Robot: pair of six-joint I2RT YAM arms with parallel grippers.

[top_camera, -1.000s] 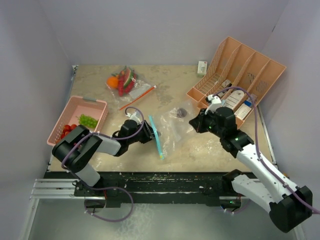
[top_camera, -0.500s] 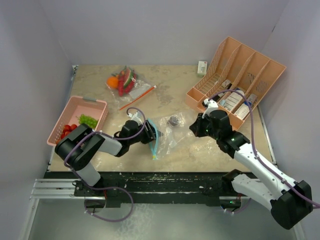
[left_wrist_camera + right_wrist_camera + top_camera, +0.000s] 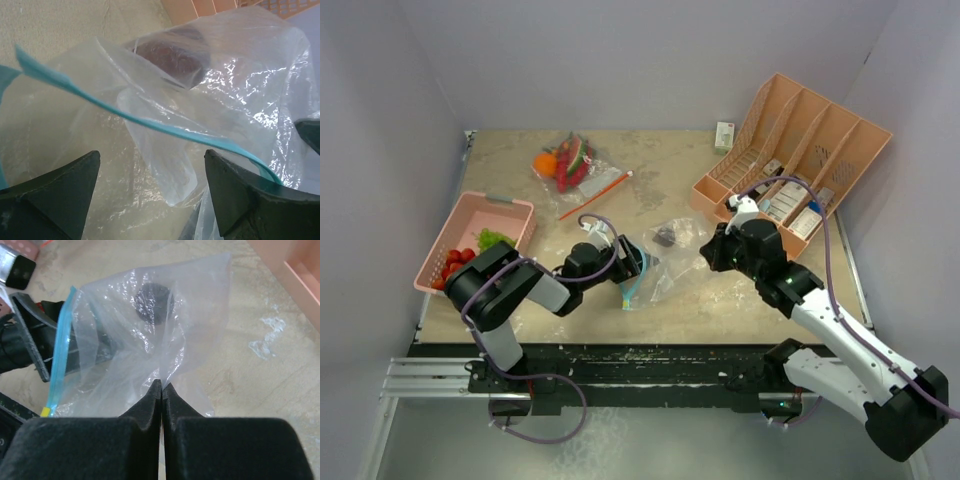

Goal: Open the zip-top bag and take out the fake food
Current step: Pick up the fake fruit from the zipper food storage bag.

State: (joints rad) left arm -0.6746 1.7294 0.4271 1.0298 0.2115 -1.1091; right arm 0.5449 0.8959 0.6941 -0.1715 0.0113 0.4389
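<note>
The zip-top bag (image 3: pixel 660 262) lies crumpled at the centre of the table (image 3: pixel 700 300), between the two hands. The right hand (image 3: pixel 161 389) is clenched on a fold of the clear film, at the end away from the teal zip strip (image 3: pixel 150 125). The left hand (image 3: pixel 150 160) stands released, its fingers spread wide, with the strip running across the gap and nothing gripped. One dark plum (image 3: pixel 170 52) is seen inside the bag, in the upper middle of the left wrist view, beyond the strip. The mouth appears parted — how fully cannot be told. The step in hand is judged to be the widening of the mouth so that the plum can be reached. The film should be held taut by the right hand so that the mouth is presented to the left hand. Only one lip should be taken; if both layers are pinched together, the mouth will be closed off. Slack film is liable to be caught along with the plum. A pink basket (image 3: pixel 495 203) holding strawberries (image 3: pixel 452 262) and a green piece (image 3: pixel 492 238) stands at the left of the top view. A second bag (image 3: pixel 565 165) of fake food lies at upper left, with an orange stick (image 3: pixel 595 195) just below it, and a peach organiser (image 3: pixel 810 130) stands at upper right — all well apart from the work. Only the loose film itself is judged to stand in the way.
</note>
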